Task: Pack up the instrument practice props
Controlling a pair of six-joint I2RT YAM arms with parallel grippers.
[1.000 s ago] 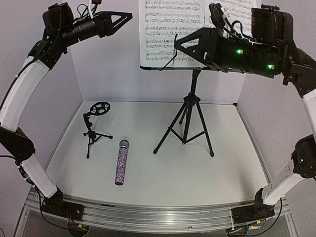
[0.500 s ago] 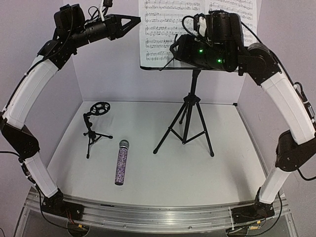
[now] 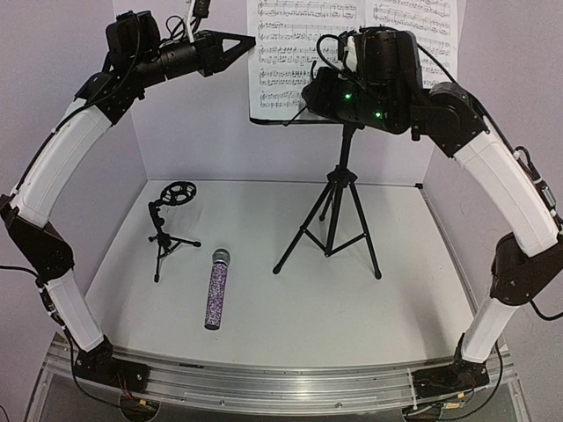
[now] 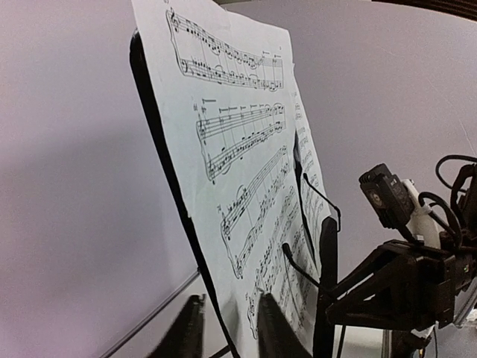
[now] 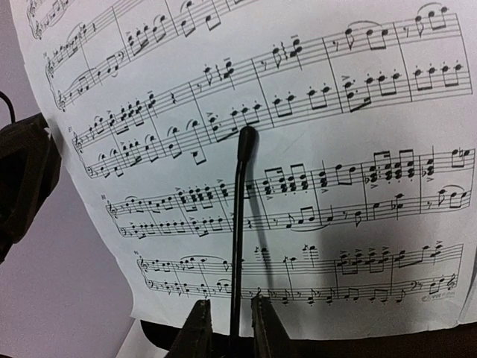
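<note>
While the music stand (image 3: 338,190) stands at the table's (image 3: 413,290) back holding sheet music (image 3: 303,53), your left gripper (image 4: 229,317) straddles its edge, clamped or not you cannot tell; your right gripper (image 5: 231,312) brackets the page wire (image 5: 237,224), jaws unclenched.

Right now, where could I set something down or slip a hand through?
Barest: the white table's front right, between the tall black music stand's legs and the near edge. Narrower: between the glittery purple microphone and those legs. Crowded: beside the small black tripod mic stand, and overhead, where the left gripper and right gripper crowd the white sheet-music pages.
</note>
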